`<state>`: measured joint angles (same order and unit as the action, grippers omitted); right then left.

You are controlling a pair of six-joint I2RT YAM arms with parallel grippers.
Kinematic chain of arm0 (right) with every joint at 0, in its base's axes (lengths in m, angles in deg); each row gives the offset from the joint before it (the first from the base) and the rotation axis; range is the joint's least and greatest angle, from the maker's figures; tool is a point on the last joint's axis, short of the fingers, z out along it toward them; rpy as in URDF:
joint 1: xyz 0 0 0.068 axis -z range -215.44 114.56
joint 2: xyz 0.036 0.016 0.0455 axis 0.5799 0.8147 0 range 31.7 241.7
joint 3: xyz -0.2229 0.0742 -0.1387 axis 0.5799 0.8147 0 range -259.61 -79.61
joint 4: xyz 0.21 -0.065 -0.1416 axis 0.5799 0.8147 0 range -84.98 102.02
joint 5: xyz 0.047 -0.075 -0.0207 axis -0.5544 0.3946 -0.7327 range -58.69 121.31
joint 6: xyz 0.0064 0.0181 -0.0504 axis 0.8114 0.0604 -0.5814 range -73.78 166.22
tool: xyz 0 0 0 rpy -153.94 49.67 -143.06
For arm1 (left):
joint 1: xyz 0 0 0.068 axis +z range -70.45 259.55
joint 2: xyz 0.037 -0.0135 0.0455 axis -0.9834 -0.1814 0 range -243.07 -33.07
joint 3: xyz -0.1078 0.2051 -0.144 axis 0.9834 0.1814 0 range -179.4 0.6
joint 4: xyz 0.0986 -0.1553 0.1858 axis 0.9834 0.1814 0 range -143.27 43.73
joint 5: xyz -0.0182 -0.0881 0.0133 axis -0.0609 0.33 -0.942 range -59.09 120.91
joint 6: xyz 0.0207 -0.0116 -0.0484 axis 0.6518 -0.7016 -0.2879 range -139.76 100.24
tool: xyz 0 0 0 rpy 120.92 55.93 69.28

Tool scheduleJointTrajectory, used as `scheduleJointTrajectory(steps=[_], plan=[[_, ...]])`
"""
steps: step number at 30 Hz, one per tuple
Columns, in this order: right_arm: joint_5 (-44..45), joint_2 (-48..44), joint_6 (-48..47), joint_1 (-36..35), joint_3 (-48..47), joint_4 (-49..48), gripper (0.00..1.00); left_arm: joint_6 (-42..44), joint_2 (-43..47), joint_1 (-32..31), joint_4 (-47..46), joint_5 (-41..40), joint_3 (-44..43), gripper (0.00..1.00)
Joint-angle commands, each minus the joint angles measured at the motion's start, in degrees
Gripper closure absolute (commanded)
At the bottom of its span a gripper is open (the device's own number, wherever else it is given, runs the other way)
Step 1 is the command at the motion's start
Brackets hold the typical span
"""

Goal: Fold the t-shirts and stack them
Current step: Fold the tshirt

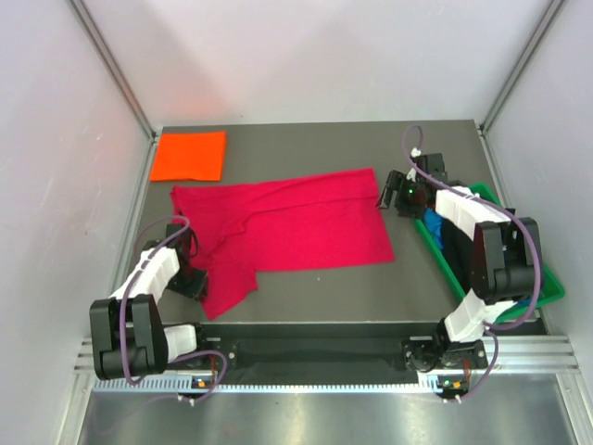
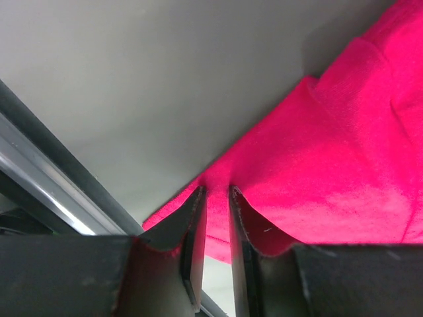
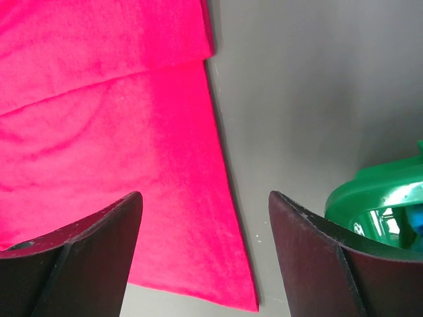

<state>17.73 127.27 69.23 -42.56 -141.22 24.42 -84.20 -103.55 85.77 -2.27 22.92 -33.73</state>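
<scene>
- You have two t-shirts out on the counter [image 1: 315,295]: one crimson t-shirt [image 1: 296,227] and one orange t-shirt [image 1: 189,156].
- The crimson t-shirt lies spread and rumpled across the middle of the counter, with one part trailing toward the near-left.
- The orange t-shirt sits folded flat in the far-left corner, apart from the crimson one.
- Your left fingers [image 1: 196,284] are clenched almost together on the near-left edge of the crimson t-shirt, with none of its cloth pinched between them yet.
- Your right fingers [image 1: 384,195] are spread wide and hold nothing. They are poised over the crimson t-shirt's right edge.
- One green bin [image 1: 552,289] stands along the right side. Some blue cloth [image 1: 434,222] shows in it, but the right arm covers too much for you to count the shirts inside.
</scene>
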Motion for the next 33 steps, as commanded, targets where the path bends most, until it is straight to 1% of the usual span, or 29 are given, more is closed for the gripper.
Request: scheduleJointTrajectory(steps=[1,6,10,11,12,13,14,19,21,24,33], plan=[[1.28,-2.67,-0.86,-0.27,-2.64,-0.94,0.23,-1.38,-0.01,-0.85,-2.75,-0.89,2.6,0.76],[1.72,-3.29,-0.77,-0.27,-3.34,-0.06,0.23,-1.48,-0.54,-1.65,-2.75,-0.36,3.74,0.8],[1.98,-3.9,-0.86,-0.36,-3.7,0.64,0.23,1.15,2.09,-1.65,-1.34,-3.08,0.67,0.74],[2.07,-4.07,-0.77,-0.27,-3.7,0.64,0.22,1.42,2.88,-1.65,-1.08,-3.35,-0.03,0.71],[2.07,-3.99,-0.86,-0.36,-3.87,0.73,0.23,1.51,4.46,-1.65,-0.82,-3.96,-1.0,0.6],[2.07,-3.99,-0.94,-0.27,-4.05,0.99,0.22,1.78,5.17,-1.65,-0.64,-3.96,-1.35,0.44],[2.07,-4.07,-1.03,-0.27,-4.14,1.08,0.22,1.78,5.78,-1.74,-0.21,-4.23,-1.53,0.34],[2.07,-2.76,-0.94,-0.27,-4.49,0.47,0.23,1.26,6.41,-1.82,1.91,-3.79,-0.57,0.44],[1.37,-1.54,-0.77,-0.27,-5.19,0.38,0.22,0.99,6.58,-1.74,1.38,-3.61,0.83,0.49],[1.1,-0.82,-0.77,-0.36,-5.54,0.46,0.23,0.37,7.02,-1.74,0.59,-2.21,2.41,0.54],[1.54,-1.97,-1.03,-0.27,-5.02,0.03,0.23,-0.68,6.67,-2.79,-0.99,-3.08,3.92,0.58]])
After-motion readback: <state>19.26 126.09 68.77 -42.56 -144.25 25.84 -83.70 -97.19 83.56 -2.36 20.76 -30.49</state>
